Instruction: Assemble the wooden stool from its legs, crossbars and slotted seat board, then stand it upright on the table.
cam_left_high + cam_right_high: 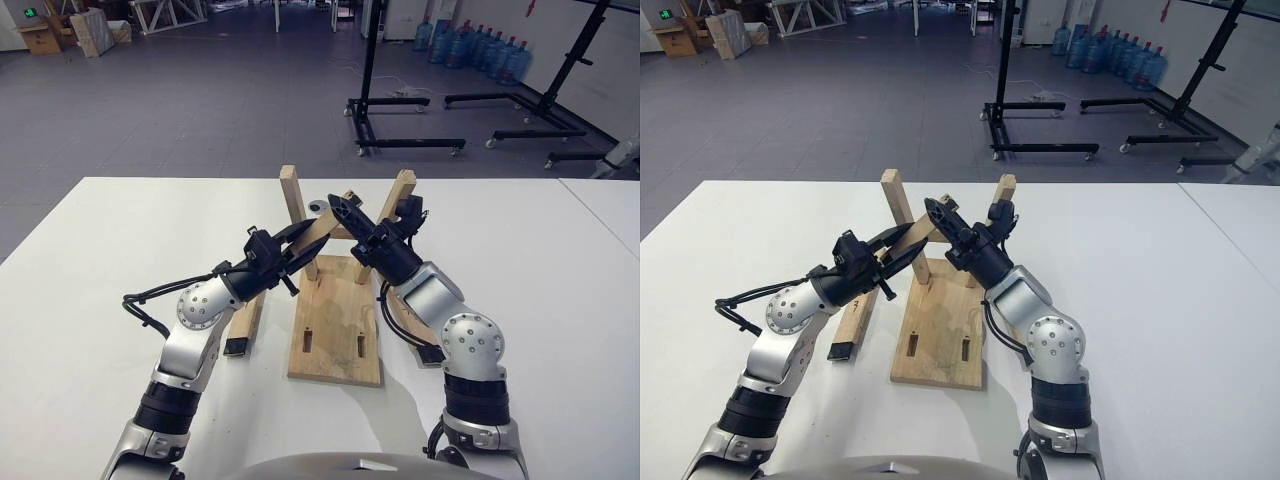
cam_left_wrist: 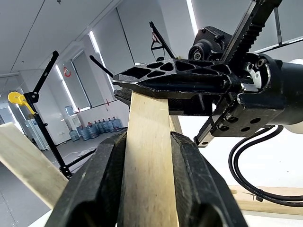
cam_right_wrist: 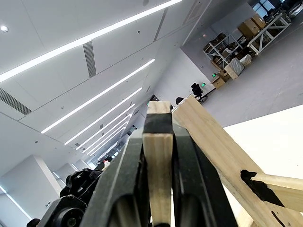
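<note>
The slotted seat board (image 1: 335, 335) lies flat on the white table (image 1: 110, 260). Two legs rise tilted from its far end, the left leg (image 1: 293, 200) and the right leg (image 1: 398, 195), with a crossbar (image 1: 322, 230) slanting between them. My left gripper (image 1: 300, 243) is shut on the crossbar's lower part, and the wood (image 2: 147, 165) sits between its two fingers (image 2: 106, 170). My right gripper (image 1: 338, 211) is shut on the crossbar's upper end (image 3: 157, 142), just above the left gripper's grip. One more leg (image 1: 244, 325) lies flat to the left of the board. Another piece (image 1: 420, 340) lies under my right arm.
The table has free room on both sides and in front of the board. Black wheeled stands (image 1: 405, 120) and blue water bottles (image 1: 480, 45) are on the floor beyond the table's far edge.
</note>
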Tool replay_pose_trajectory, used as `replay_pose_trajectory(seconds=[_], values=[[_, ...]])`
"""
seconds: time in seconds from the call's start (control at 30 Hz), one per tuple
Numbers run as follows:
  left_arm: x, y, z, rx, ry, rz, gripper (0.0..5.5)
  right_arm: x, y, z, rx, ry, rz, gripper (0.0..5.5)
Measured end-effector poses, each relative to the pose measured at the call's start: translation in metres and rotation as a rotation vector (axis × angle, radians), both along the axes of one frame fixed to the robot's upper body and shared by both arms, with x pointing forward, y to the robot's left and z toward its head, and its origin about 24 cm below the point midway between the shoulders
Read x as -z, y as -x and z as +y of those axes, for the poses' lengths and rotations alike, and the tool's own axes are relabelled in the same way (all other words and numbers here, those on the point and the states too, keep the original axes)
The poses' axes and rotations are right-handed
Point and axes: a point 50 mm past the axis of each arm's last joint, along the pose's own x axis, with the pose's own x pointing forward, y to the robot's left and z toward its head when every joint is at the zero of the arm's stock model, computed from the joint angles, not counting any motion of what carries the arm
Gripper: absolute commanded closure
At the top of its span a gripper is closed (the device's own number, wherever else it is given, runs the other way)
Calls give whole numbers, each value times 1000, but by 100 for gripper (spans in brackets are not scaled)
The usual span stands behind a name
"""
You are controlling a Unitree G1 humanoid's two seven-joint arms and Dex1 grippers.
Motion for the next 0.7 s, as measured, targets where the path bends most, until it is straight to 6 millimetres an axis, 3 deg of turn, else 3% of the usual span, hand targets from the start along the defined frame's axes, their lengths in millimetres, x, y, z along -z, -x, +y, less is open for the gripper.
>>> replay_pose_trajectory(seconds=[0.1, 0.13, 0.27, 0.37, 0.5, 0.57, 0.7], values=[[0, 0, -1, -1, -2, -3, 423, 0, 0, -1, 2, -2, 3, 510], [0, -1, -1, -2, -6, -5, 386, 0, 0, -1, 3, -3, 3, 511], [5, -5, 0, -43, -13, 39, 327, -3, -1, -2, 10, -20, -12, 511], [8, -8, 4, -83, -16, 60, 285, -12, 0, -12, 71, -40, -61, 511], [17, -5, 9, -132, -29, 93, 282, -26, 5, -40, 213, -81, -88, 511], [24, -1, 12, -152, -41, 118, 282, -23, 11, -53, 257, -75, -69, 511], [27, 8, 22, -260, 64, 167, 282, 7, 41, -77, 241, 114, 103, 511]])
